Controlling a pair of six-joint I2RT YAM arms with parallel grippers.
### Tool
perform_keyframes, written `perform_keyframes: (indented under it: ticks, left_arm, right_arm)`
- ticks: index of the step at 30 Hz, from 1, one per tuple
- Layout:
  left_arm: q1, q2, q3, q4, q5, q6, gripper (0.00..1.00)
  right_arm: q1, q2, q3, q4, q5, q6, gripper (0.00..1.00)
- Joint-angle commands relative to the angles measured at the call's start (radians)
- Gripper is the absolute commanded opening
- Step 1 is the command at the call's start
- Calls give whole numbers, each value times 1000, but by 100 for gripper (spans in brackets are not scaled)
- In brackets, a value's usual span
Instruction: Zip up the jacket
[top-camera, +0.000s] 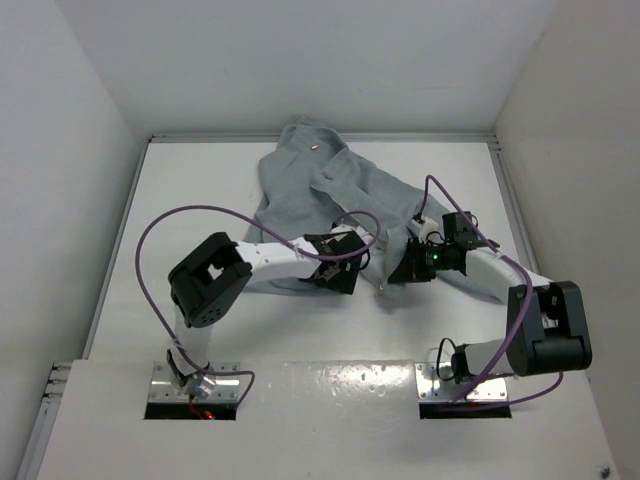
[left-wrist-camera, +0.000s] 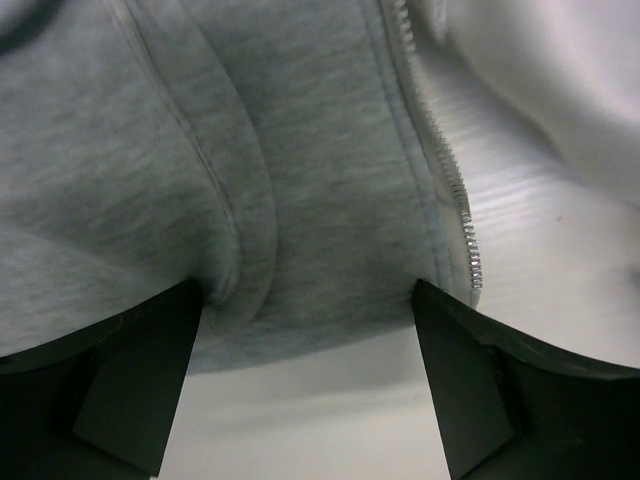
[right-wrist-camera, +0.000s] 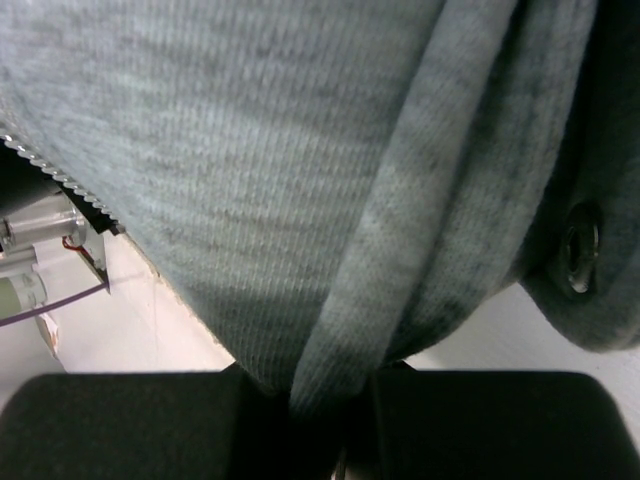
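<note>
Grey jacket (right-wrist-camera: 250, 180) pinched in right gripper (right-wrist-camera: 328, 402).

1. No text, brand, number or sign was legible in any of the three views.
2. Small pale tag (top-camera: 316, 148) near the collar of the jacket (top-camera: 300, 185), top view: too small to read.
3. Metal snap (right-wrist-camera: 582, 247) on the jacket fabric, right wrist view: any marking was blurred.

Left arm (top-camera: 275, 262) and right arm (top-camera: 495, 278): white links, bulky black joint housings. A purple cable (top-camera: 140, 250) loops along each. Silvery base plates (top-camera: 228, 386) at seven and five o'clock. The jaws are matte black, angular.
</note>
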Motion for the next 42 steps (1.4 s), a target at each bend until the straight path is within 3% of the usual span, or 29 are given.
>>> perform_keyframes:
  ticks: [1,5,7,10,11,15,16,20,21,23,28,35,42]
  left_arm:
    - [-4,57,32,-39,-11,-38,92]
    - [-4,126,32,-49,-11,-59,89]
    - [8,135,3,-49,-2,-71,79]
    - [40,178,-28,-18,48,-71,50]
    - [40,178,-28,-7,74,-71,34]
    - [63,180,-28,17,135,-16,5]
    - [63,166,-28,28,136,-6,2]
    - [73,-10,-116,154,177,69,0]
    - [73,-126,-152,199,197,94,0]
    - [88,-301,-261,382,255,120,0]
    - [97,-532,-411,560,306,163,0]
    - [106,-638,-453,592,251,119,0]
    - [152,-723,-491,663,318,97,0]
  right_arm:
    - [-3,5,21,37,13,9,0]
    - [-12,8,24,37,14,12,0]
    - [-17,14,28,43,14,17,0]
    - [-20,13,32,36,13,14,0]
    - [-22,11,35,37,13,17,0]
    - [-20,11,18,42,-1,17,0]
    - [-20,11,17,43,-19,23,0]
    - [-10,6,-3,147,-150,69,0]
    - [3,8,-11,169,-167,81,0]
    - [36,5,-32,307,-251,248,0]
    - [131,29,-42,607,-311,437,0]
    - [190,55,-60,908,-362,613,0]
    - [196,63,-91,1049,-398,686,0]
